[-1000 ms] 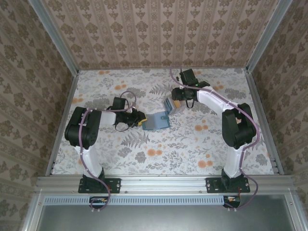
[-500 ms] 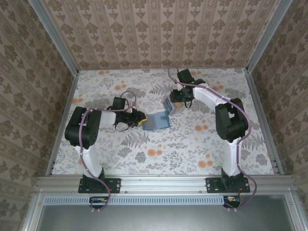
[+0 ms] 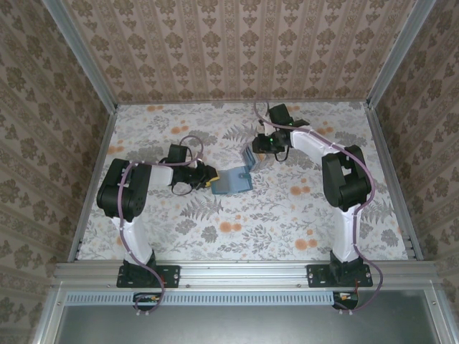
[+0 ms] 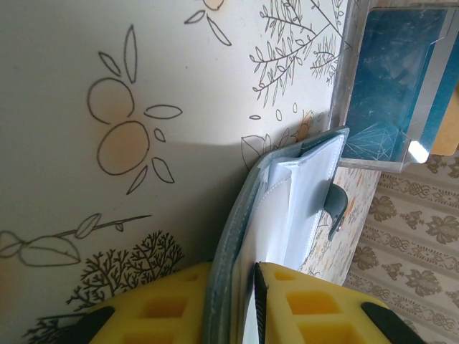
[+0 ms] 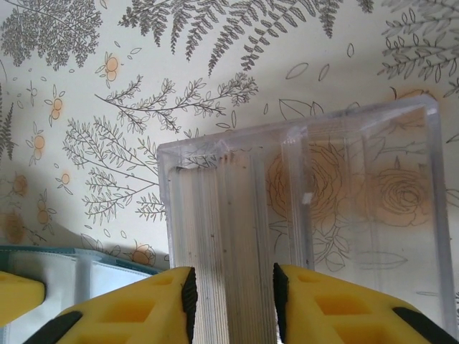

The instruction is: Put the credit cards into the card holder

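Left hand (image 4: pixel 233 276) is clamped on the flat teal fold-over card holder (image 3: pixel 233 180), mid-counter, flap propped open. Right hand (image 5: pixel 231 287) pinches the thin silvery stack of credit cards (image 5: pixel 287 215) just beyond its far edge. Next I'd square the stack to the pocket mouth (no skew), then slide in slowly.

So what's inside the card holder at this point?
Pale clear sleeves show inside the card holder; no card visible in them. The part near the left gripper is hidden by its fingers.

Bright, even light fell on the table (image 3: pixel 251 215); the holder (image 4: pixel 287 208) threw a soft shadow; close foreground blurred.
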`<state>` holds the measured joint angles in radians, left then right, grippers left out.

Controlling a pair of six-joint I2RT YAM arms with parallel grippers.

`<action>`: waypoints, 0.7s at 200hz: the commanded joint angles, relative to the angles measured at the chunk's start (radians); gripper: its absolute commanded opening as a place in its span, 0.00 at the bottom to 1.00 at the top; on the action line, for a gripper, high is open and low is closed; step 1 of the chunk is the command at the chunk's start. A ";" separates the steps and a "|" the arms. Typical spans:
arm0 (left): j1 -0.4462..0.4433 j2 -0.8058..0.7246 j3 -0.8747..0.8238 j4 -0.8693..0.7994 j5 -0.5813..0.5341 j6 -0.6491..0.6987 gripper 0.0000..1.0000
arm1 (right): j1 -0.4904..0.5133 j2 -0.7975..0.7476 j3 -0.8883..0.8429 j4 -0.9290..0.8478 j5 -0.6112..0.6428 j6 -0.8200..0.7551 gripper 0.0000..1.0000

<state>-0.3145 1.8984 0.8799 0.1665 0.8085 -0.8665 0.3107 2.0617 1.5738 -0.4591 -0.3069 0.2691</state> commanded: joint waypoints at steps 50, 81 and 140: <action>-0.008 0.028 0.018 -0.031 0.010 0.028 0.23 | -0.027 -0.082 -0.070 0.103 -0.079 0.070 0.31; -0.008 0.028 0.018 -0.031 0.011 0.029 0.23 | -0.035 -0.081 -0.076 0.110 -0.103 0.081 0.29; -0.008 0.028 0.018 -0.032 0.011 0.031 0.23 | -0.034 -0.093 -0.085 0.104 -0.075 0.077 0.12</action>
<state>-0.3145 1.9007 0.8841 0.1623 0.8127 -0.8593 0.2768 2.0163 1.5009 -0.3622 -0.3744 0.3443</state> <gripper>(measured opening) 0.228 0.153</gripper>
